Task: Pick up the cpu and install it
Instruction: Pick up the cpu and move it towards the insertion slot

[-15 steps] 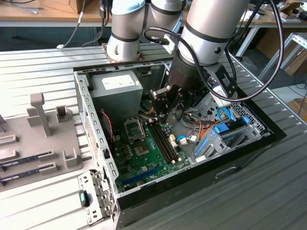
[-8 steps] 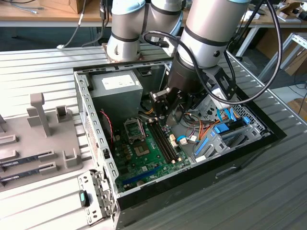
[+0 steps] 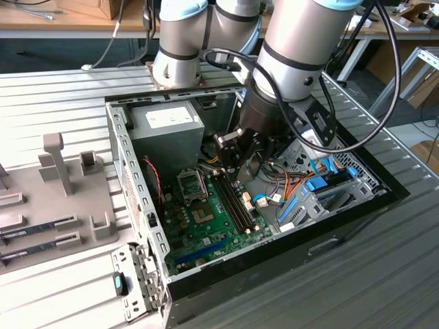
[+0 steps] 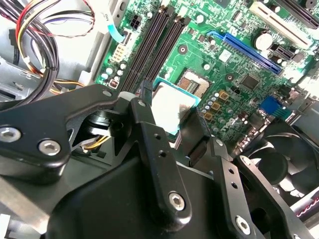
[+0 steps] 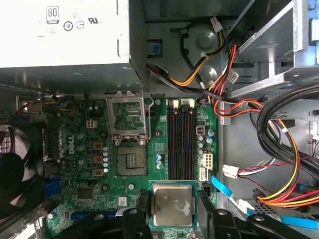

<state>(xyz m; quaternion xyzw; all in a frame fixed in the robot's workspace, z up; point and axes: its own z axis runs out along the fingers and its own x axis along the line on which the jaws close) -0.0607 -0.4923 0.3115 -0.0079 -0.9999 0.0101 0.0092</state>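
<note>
The cpu (image 5: pixel 173 204) is a small square chip with a silver-grey top and a thin green edge. My gripper (image 5: pixel 173 207) is shut on it, one black finger (image 5: pixel 142 205) on each side. The second wrist view shows the cpu (image 4: pixel 168 102) between the fingertips (image 4: pixel 145 94), held above the green motherboard (image 4: pixel 234 59). In the exterior view my gripper (image 3: pixel 236 163) hangs inside the open computer case over the memory slots (image 3: pixel 234 203), to the exterior view's right of the socket (image 3: pixel 200 214). The socket (image 5: pixel 132 160) lies bare, with its hinged metal lid (image 5: pixel 128 117) swung open.
A grey power supply (image 3: pixel 168 123) fills the case's back corner. Bundles of coloured cables (image 5: pixel 279 144) and a drive cage (image 3: pixel 322 199) crowd the case's other side. A black fan (image 4: pixel 279 159) sits by the board. A grey parts tray (image 3: pixel 55 192) lies outside the case.
</note>
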